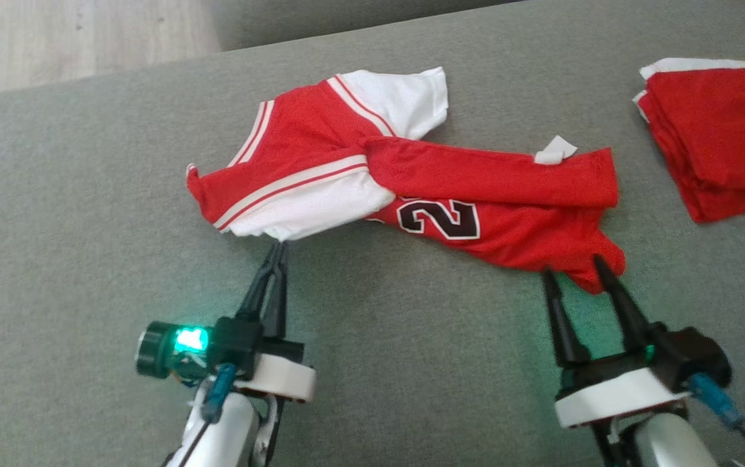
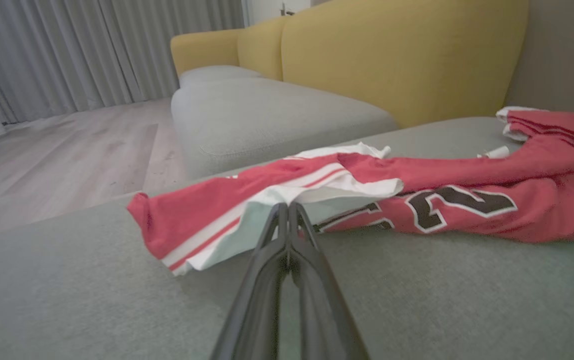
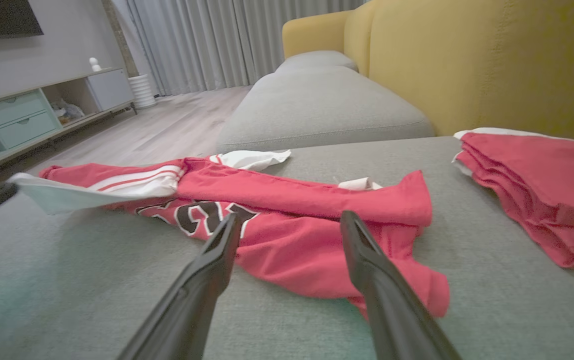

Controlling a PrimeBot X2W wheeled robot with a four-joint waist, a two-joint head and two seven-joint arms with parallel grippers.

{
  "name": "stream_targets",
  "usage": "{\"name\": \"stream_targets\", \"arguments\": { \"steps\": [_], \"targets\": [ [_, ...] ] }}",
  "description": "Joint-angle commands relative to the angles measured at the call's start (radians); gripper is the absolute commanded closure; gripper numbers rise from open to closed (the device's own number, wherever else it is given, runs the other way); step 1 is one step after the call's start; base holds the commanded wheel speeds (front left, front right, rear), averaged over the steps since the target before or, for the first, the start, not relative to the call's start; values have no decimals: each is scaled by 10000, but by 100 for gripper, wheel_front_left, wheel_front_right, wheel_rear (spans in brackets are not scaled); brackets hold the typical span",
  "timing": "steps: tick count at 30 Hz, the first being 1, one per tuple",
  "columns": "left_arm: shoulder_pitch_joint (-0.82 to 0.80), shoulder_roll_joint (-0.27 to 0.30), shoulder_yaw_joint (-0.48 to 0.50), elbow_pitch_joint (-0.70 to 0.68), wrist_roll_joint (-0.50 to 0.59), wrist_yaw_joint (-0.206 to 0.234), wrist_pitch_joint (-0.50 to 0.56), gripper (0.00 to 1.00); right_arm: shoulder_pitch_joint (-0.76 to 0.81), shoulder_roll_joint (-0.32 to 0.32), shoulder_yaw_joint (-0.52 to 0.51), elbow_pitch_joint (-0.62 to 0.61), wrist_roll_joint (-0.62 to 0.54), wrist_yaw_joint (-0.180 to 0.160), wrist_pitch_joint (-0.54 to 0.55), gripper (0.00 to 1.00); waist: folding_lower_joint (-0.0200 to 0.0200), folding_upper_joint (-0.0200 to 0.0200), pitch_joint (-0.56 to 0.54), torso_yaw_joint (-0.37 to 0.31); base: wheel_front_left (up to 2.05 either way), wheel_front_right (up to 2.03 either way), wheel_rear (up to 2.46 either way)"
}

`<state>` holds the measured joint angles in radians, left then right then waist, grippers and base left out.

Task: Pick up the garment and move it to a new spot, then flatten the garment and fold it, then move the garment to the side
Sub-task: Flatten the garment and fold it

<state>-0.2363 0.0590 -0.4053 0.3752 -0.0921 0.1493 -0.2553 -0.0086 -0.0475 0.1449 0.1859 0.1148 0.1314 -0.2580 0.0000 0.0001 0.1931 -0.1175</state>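
Note:
The garment [image 1: 489, 188] is a red jersey with white sleeves and a black number, lying crumpled on the grey cushion [image 1: 87, 227]. My left gripper [image 1: 280, 246] is shut on the edge of its near white sleeve [image 2: 347, 187], which is lifted slightly. In the left wrist view the two fingers [image 2: 272, 260] meet at the sleeve's hem. My right gripper [image 1: 574, 266] is open, its fingers straddling the red hem corner [image 3: 407, 285] at the garment's near right end. The jersey body [image 3: 292, 200] lies just beyond the right fingertips.
A stack of folded red garments [image 1: 716, 136] sits at the cushion's far right. A yellow backrest [image 2: 392, 50] rises behind it. Another grey seat [image 3: 317, 105] and wooden floor [image 1: 54, 39] lie past the cushion's far edge. Bare cushion stretches to the left and in front.

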Motion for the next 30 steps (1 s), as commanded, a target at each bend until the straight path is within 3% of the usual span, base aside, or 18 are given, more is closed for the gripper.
{"name": "stream_targets", "arguments": {
  "steps": [1, 8, 13, 22, 30],
  "targets": [
    [-6, 133, 417, -438, 74, 91, -64, 100, -89, -81, 60, -265, 73, -7, -38, 0, 0, -1, -12, 102, 0, 0, 0],
    [185, 697, 1112, -1981, 313, 385, -64, 100, -647, -253, -710, 185, 653, -7, -38, 0, 0, -1, 146, 386, 0, 0, 0],
    [45, 1022, 1433, -2487, 417, 439, -64, 100, -1592, -1121, -816, 1159, 1150, -7, -20, 0, 0, -1, 504, 426, 0, 0, 0],
    [-266, 1082, 1579, -2761, 545, 542, -64, 100, -3548, -2886, 231, 2132, 3142, -7, 1998, 0, 0, -1, 1093, 489, 0, 0, 0],
    [-416, 1069, 1630, -2883, 570, 567, -64, 100, -4371, -3639, 1058, 2396, 4131, -7, 3236, 0, 0, -1, 1307, 669, 0, 0, 0]
  ]
}}
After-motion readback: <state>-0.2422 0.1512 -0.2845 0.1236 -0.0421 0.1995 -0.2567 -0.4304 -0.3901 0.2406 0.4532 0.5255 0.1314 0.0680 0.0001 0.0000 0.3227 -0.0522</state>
